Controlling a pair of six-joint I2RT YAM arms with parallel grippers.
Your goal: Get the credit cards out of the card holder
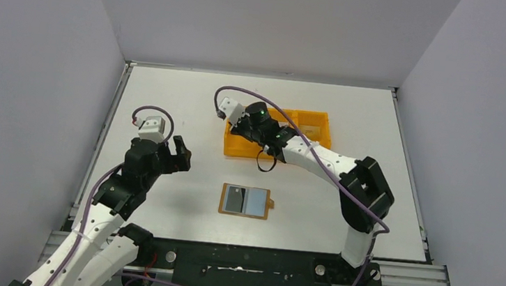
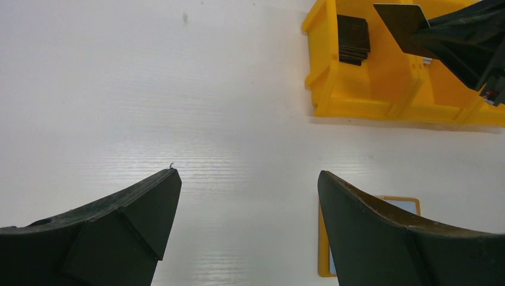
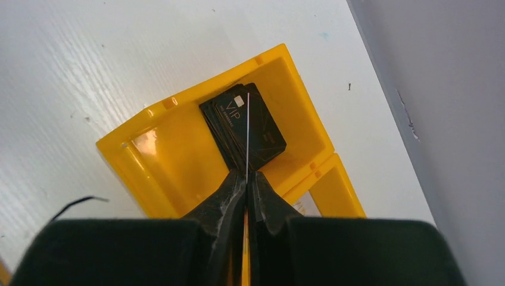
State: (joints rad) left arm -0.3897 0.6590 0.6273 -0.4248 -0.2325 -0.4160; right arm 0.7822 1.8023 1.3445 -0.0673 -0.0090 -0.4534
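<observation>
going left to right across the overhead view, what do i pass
left gripper, jaws open → card holder → right arm's elbow; left out: the orange tray and the right gripper above it holding a credit card, since both overlap the card holder's span

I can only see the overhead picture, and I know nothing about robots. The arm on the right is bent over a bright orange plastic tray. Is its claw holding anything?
Observer: Yes. The right gripper is shut on a thin dark plastic card, pinched at one edge.
Operator: Is there anything in the tray already?
Observer: Yes. A stack of black cards lies in an end compartment of the bright orange plastic tray. The top card reads VIP.
Operator: And the other claw?
Observer: The left gripper is open, with only bare white table showing between its fingers.
</observation>
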